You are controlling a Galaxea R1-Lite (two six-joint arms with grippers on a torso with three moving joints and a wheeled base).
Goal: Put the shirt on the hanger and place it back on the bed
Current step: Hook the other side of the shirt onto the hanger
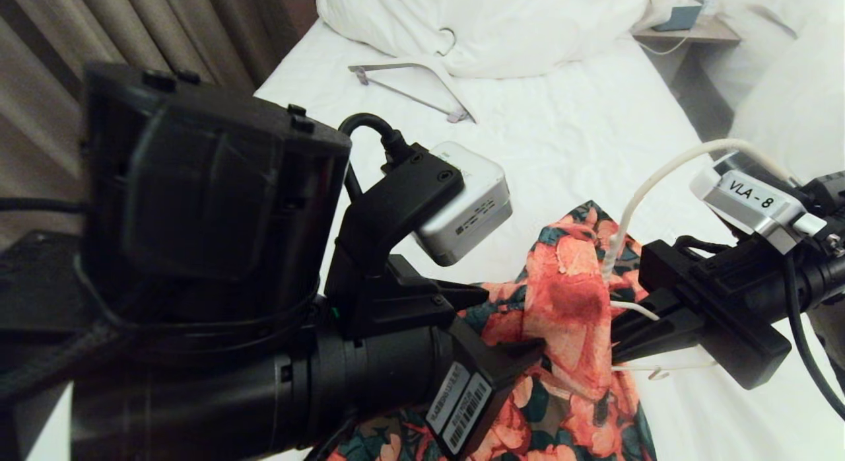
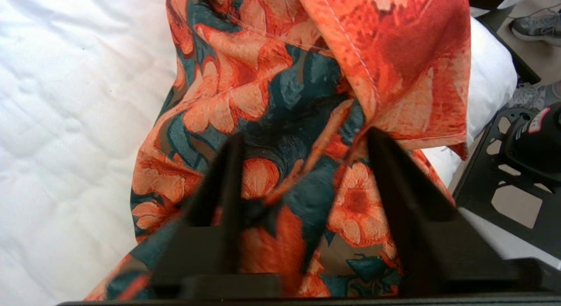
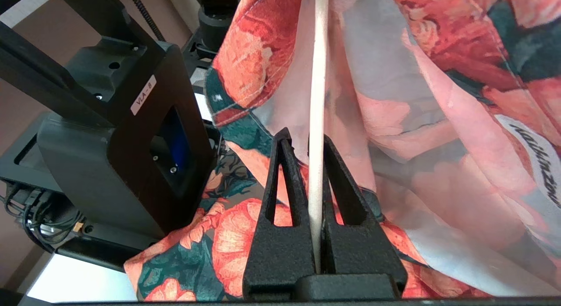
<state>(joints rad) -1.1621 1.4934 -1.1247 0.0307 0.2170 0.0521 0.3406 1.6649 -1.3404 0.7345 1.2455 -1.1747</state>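
The bed (image 1: 568, 137) is seen running away from the robot, and the shirt (image 1: 568, 296) is held up over its near end, bunched between the two arms. A second, thicker hanger (image 1: 422, 84) is left lying further up by the duvet (image 1: 502, 25).

The left gripper (image 2: 302, 165) is pushed into the shirt's flowered outside, jaws roughly half open with a fold sitting between them; a firm pinch can't be confirmed yet.

The right gripper (image 3: 316, 165) is clamped tight on the hanger (image 3: 317, 78), whose rod is run straight out from the fingers and up inside the shirt's pale lining. So cloth is probably meant to be pulled down along that rod, and the left gripper is the closer one for it.

No containers are involved here.
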